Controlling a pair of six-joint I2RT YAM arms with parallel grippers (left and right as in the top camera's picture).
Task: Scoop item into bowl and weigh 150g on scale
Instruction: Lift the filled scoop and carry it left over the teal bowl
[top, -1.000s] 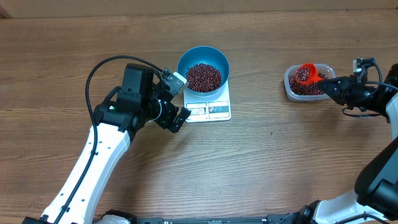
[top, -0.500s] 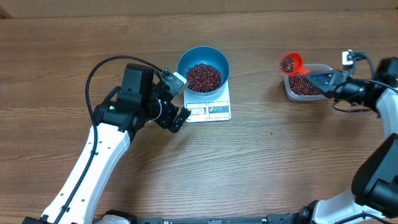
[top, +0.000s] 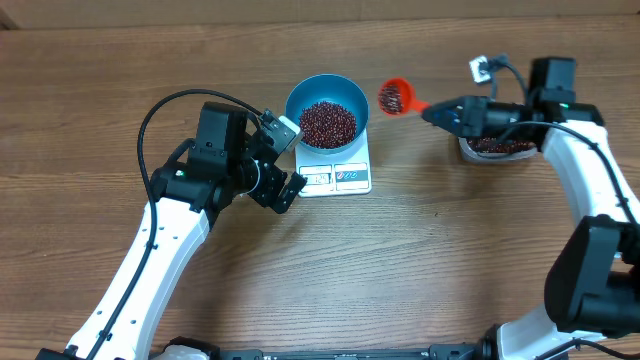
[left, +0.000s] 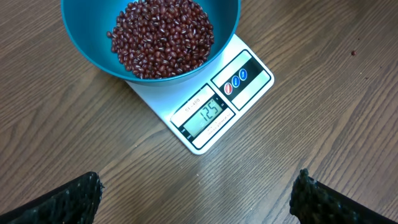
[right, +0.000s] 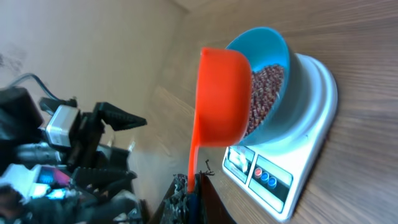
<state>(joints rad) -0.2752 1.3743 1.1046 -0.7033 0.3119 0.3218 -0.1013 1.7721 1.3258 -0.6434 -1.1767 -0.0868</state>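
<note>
The blue bowl (top: 327, 92) stands on the white scale (top: 340, 178) with a heap of red-brown beans (top: 328, 123) in it. In the left wrist view the scale (left: 252, 78) display reads 125 below the bowl (left: 87, 43) of beans (left: 161, 34). My left gripper (top: 290, 160) is open and empty at the scale's left front corner, its fingertips (left: 74, 199) wide apart over bare wood. My right gripper (top: 437, 112) is shut on the handle of an orange scoop (top: 395, 97) holding beans, just right of the bowl. The right wrist view shows the scoop (right: 221, 99) beside the bowl (right: 277, 46).
A clear plastic tub (top: 495, 148) of beans sits at the right, partly hidden under my right arm. My left arm stretches from the bottom left towards the scale. A black cable loops above the left wrist.
My right gripper has carried the loaded scoop leftward from the clear tub to just beside the bowl. The left arm has not moved.
</note>
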